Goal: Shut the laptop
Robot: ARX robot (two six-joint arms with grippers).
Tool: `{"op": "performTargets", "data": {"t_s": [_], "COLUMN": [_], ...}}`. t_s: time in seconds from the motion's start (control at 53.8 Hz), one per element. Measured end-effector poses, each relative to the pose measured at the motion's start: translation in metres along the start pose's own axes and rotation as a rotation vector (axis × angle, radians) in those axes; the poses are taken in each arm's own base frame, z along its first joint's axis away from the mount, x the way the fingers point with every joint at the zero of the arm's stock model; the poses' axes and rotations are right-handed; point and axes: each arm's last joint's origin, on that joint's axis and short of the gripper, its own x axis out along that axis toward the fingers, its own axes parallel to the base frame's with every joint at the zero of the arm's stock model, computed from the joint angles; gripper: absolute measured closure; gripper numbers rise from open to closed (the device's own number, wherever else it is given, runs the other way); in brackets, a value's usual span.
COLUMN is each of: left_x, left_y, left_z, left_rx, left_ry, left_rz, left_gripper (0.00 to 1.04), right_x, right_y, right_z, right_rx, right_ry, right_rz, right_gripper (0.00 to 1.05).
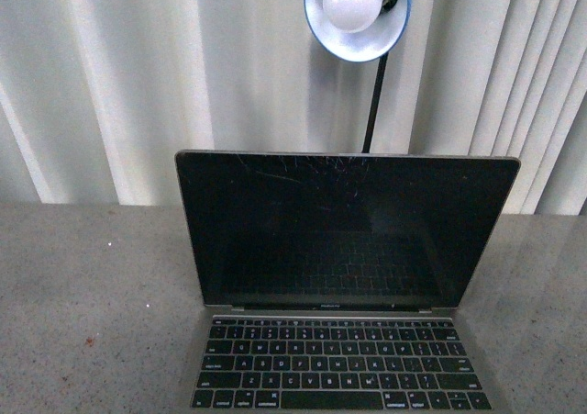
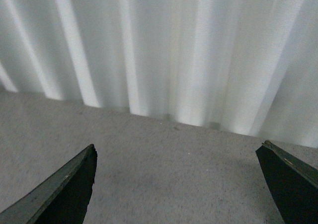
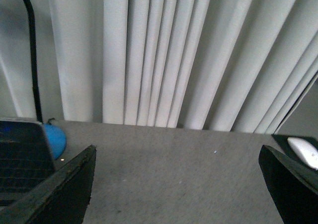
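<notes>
Since the laptop stands open and untouched, the left gripper and right gripper hover over the table, jaws wide apart and empty.

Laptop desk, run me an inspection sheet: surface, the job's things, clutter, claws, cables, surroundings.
Surface: tabletop, grey and speckled.
Job's things: laptop open, screen upright, dark, scratched near its top edge.
Clutter: lamp with a blue shade, behind the laptop; what looks like a white mouse on a dark pad, apart from the laptop.
Claws: left claw open and empty; right claw open and empty; neither touches the laptop.
Cables: nothing seen.
Surroundings: white pleated curtain behind the table.
</notes>
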Motion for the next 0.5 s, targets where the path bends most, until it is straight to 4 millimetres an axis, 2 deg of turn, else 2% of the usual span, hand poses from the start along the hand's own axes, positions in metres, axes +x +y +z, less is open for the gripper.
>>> {"op": "performTargets", "data": {"t_s": [0.056, 0.112, 0.242, 0.39, 0.502], "left_x": [0.027, 0.048, 0.084, 0.115, 0.135], "left_y": [-0.012, -0.023, -0.049, -0.075, -0.103], "left_z": [0.005, 0.009, 0.024, 0.046, 0.064], "left_rx": [0.083, 0.164, 0.333, 0.535, 0.789], "left_ry": [0.011, 0.023, -0.01, -0.068, -0.111], "left_rz": [-0.058, -0.115, -0.198, -0.295, -0.441], "left_gripper": [0.07, 0.07, 0.07, 0.07, 0.07], "right_x": [0.029, 0.047, 0.091, 0.137, 0.171], "right_y": [-0.002, -0.002, -0.006, -0.006, 0.0], "right_z": [0.012, 0.021, 0.039, 0.054, 0.058], "right_rx": [-0.117, -0.2, -0.403, -0.6, -0.792], "right_ry": [0.008, 0.012, 0.016, 0.014, 0.001], "right_rz": [0.063, 0.103, 0.141, 0.214, 0.329], "right_gripper": [0.07, 0.07, 0.07, 0.07, 0.07]}}
